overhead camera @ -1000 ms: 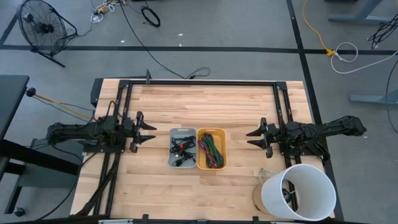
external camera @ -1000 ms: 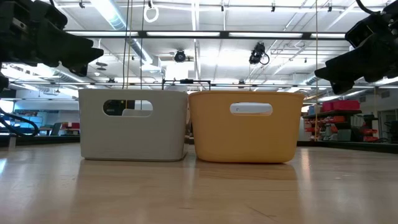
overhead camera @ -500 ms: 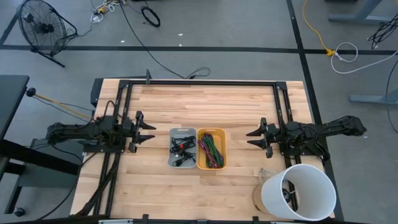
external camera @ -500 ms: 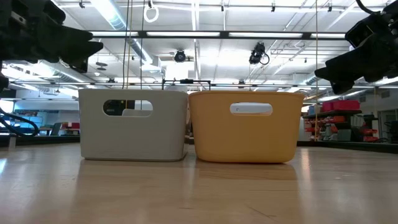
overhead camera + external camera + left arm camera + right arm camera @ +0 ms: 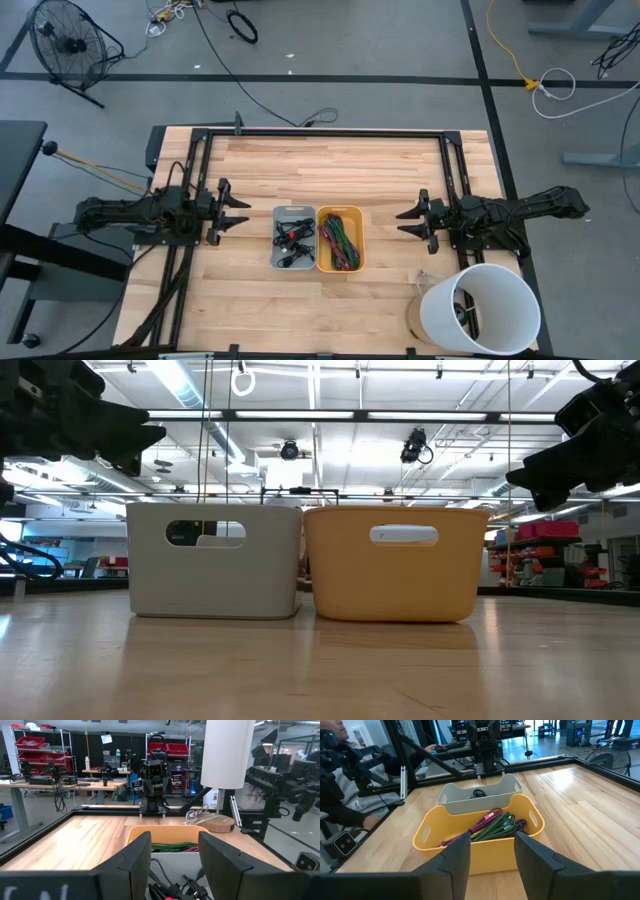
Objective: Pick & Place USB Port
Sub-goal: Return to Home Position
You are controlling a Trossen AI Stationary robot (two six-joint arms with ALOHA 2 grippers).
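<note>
Wood bench [image 5: 330, 170], open lab floor around it. Left gripper [image 5: 243, 213] hovered between the bench's left edge and the gray bin [image 5: 215, 575], fingers apart, empty. Gray bin sat mid-bench and held black cables [image 5: 292, 240]. Yellow bin [image 5: 395, 575] just beside it held green and magenta cables [image 5: 339, 242], loosely tangled. Right gripper [image 5: 401, 223] hovered toward the right edge, fingers apart, empty. Other cables seen outside the bins. Sorting looked done, only parking the arms left.

Bright ceiling strip lights [image 5: 185, 388] glare; table [image 5: 330, 160] evenly lit, shadows soft
</note>
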